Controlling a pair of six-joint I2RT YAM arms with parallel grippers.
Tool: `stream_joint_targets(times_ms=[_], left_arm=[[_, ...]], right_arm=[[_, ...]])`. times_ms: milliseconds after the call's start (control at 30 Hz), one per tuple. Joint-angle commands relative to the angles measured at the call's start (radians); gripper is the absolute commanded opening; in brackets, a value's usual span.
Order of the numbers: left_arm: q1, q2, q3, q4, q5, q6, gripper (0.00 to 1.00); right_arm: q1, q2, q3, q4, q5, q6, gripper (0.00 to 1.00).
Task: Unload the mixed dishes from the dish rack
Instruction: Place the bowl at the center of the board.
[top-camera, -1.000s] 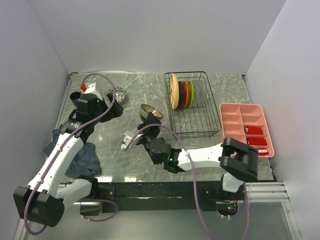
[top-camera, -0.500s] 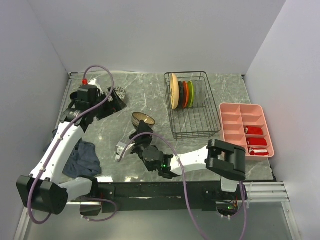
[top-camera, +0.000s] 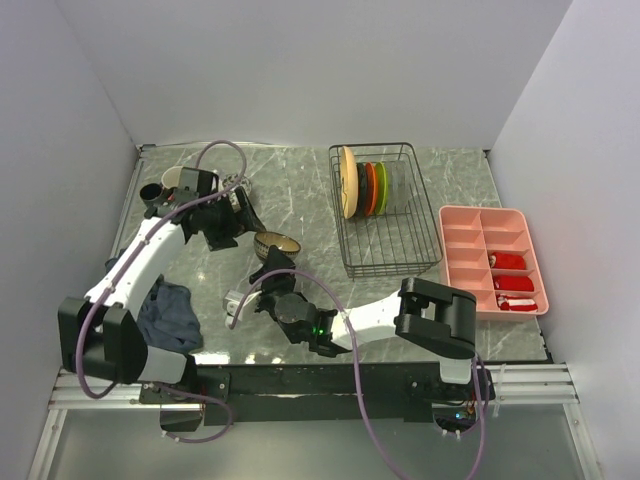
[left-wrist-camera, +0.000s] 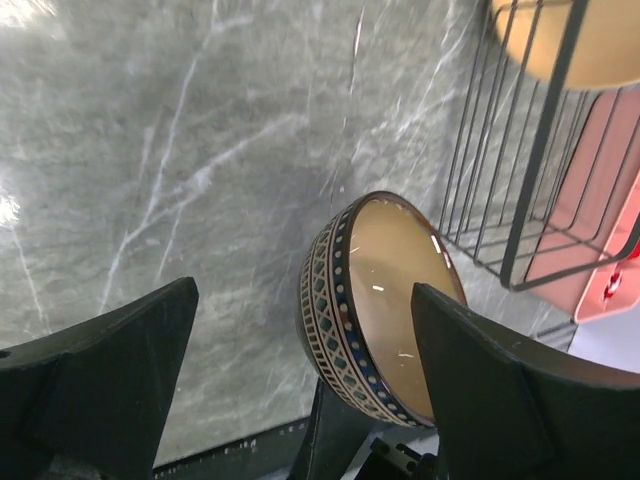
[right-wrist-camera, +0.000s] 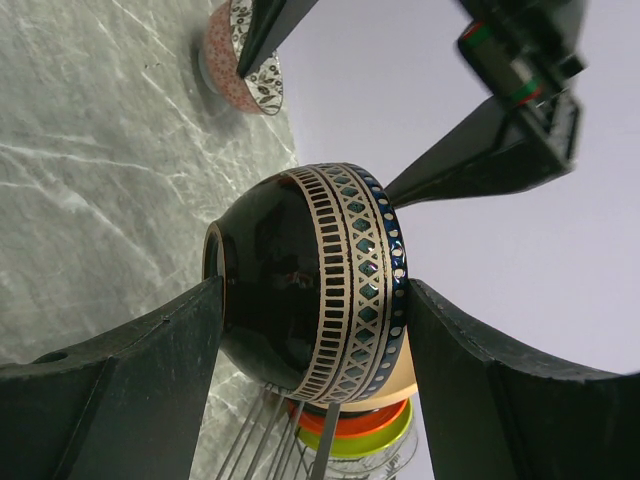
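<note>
I'm clamping the right pincer (right-wrist-camera: 315, 300) on the patterned bowl (right-wrist-camera: 300, 285), a finger pressing each side. I'm holding it tipped sideways over the worktop (top-camera: 300, 190), left of the dish rack (top-camera: 395, 248). The left pincer (left-wrist-camera: 305, 292) is gaping wide near it, gripping nothing. Plates (top-camera: 365, 187) are standing in the rack. Only the right wrist view is showing the speckled bowl (right-wrist-camera: 240, 60) clearly.

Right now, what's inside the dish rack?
At the far end of the dish rack: upright tan plate, orange-red plate, green plate, then greyish ones overlapping too much to count.
</note>
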Motion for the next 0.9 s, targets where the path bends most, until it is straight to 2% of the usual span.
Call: stream_joint_targets(times_ms=[0, 267, 600, 633, 667, 733, 767, 867], left_arm=[[0.003, 0.055, 0.071, -0.058, 0.074, 0.055, 0.91], [-0.004, 0.133, 0.1, -0.122, 0.147, 0.116, 0.71], [-0.034, 0.176, 0.094, -0.191, 0.166, 0.192, 0.46], [-0.036, 0.176, 0.091, -0.188, 0.167, 0.192, 0.41], [-0.036, 0.176, 0.088, -0.187, 0.166, 0.195, 0.29], [-0.037, 0.175, 0.085, -0.185, 0.158, 0.195, 0.15], [-0.037, 0.17, 0.086, -0.184, 0.152, 0.195, 0.02], [-0.037, 0.16, 0.1, -0.175, 0.123, 0.19, 0.01]], right_arm=[[0.01, -0.01, 0.04, 0.097, 0.004, -0.023, 0.0], [0.016, 0.003, 0.02, 0.137, 0.005, -0.072, 0.0], [0.039, 0.037, 0.012, 0.158, 0.016, -0.097, 0.0], [0.04, 0.037, 0.014, 0.158, 0.014, -0.098, 0.0], [0.042, 0.037, 0.015, 0.157, 0.014, -0.097, 0.0], [0.043, 0.039, 0.017, 0.156, 0.017, -0.098, 0.0], [0.043, 0.04, 0.017, 0.153, 0.019, -0.098, 0.0], [0.048, 0.039, 0.017, 0.141, 0.022, -0.092, 0.01]])
